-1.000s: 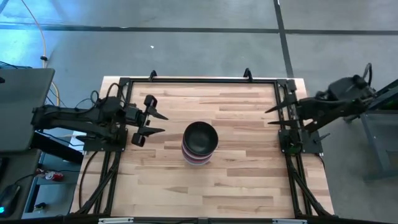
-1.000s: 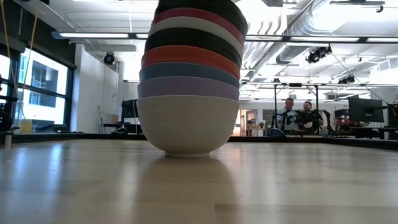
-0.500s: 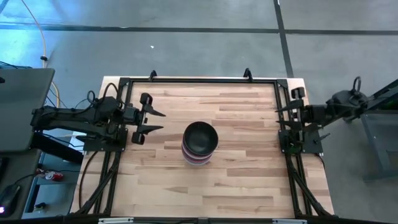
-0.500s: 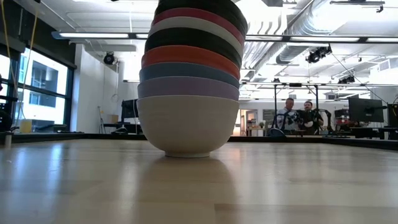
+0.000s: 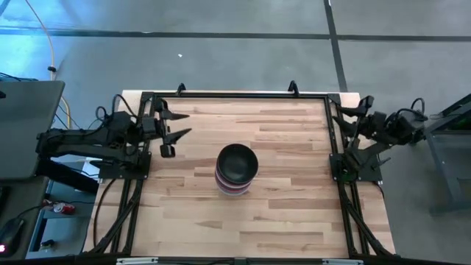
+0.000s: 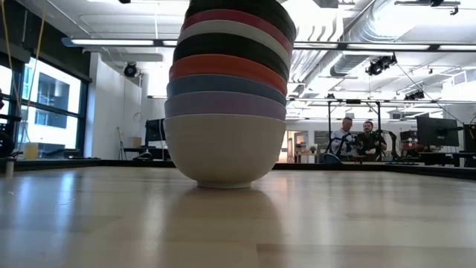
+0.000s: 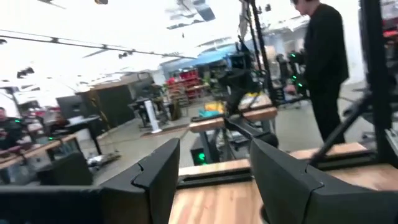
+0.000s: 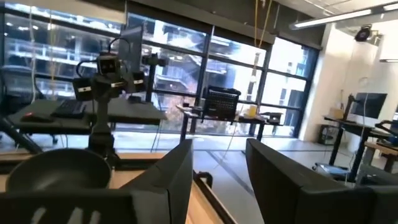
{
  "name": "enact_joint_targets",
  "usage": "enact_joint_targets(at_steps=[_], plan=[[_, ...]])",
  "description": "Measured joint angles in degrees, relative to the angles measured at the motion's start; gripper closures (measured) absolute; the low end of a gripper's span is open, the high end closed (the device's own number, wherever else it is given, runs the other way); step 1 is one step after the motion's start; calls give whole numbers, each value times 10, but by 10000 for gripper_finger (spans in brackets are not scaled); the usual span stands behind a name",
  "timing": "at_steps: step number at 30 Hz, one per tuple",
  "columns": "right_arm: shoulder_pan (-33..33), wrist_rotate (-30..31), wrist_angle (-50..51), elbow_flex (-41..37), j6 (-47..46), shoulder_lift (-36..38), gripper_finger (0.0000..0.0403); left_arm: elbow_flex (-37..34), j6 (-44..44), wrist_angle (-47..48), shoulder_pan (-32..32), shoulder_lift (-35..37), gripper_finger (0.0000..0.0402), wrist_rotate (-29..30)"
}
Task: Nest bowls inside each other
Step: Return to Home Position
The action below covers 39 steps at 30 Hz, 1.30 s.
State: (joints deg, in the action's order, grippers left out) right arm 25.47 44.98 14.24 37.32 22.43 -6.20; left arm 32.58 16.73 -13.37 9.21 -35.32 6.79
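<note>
A stack of nested bowls (image 5: 236,169) stands mid-table, a black bowl on top. In the low view the stack (image 6: 227,104) rests on the foot of its cream bottom bowl (image 6: 225,152); above it come lavender, blue, red, black, white, magenta and black rims. The top black bowl (image 8: 56,169) also shows in the right wrist view. My left gripper (image 5: 188,124) (image 7: 214,180) is open near the table's left edge, apart from the stack. My right gripper (image 5: 338,119) (image 8: 217,180) is open at the table's right edge.
A black frame (image 5: 235,96) runs around the wooden table top (image 5: 280,213). Bare wood lies on every side of the stack. Two people (image 6: 355,138) stand far behind the table, and a person in black (image 7: 326,62) shows in the left wrist view.
Both arms have drawn back from the stack. My left gripper moved toward the table's far left corner and tipped up. My right gripper pulled back to the right edge and toward the far side, tipping up. The stack has stayed still.
</note>
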Motion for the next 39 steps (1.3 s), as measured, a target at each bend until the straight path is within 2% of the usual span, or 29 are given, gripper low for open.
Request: enact_joint_targets(at_steps=[3, 8, 15, 19, 23, 25, 35, 39], plan=[[0, 3, 0, -1, 5, 16, 260, 0, 0, 1, 18, 17, 215, 0], [0, 53, -2, -1, 27, 38, 260, 0, 0, 3, 53, 37, 215, 0], [0, 85, -33, -1, 83, 60, 260, 0, -1, 3, 119, 55, 215, 0], [0, 158, -70, -1, 124, 59, 260, 0, -17, 4, 162, 69, 216, -1], [0, 246, -67, 1, 133, 59, 260, 0, -30, 21, 200, 85, 216, -15], [0, 270, -64, 1, 136, 59, 260, 0, -34, 35, 217, 95, 216, -24], [0, 306, -81, 1, 148, 59, 260, 0, -45, 78, 269, 159, 216, -59], [0, 301, -68, 1, 135, 54, 260, 0, -45, 88, 277, 181, 216, -61]])
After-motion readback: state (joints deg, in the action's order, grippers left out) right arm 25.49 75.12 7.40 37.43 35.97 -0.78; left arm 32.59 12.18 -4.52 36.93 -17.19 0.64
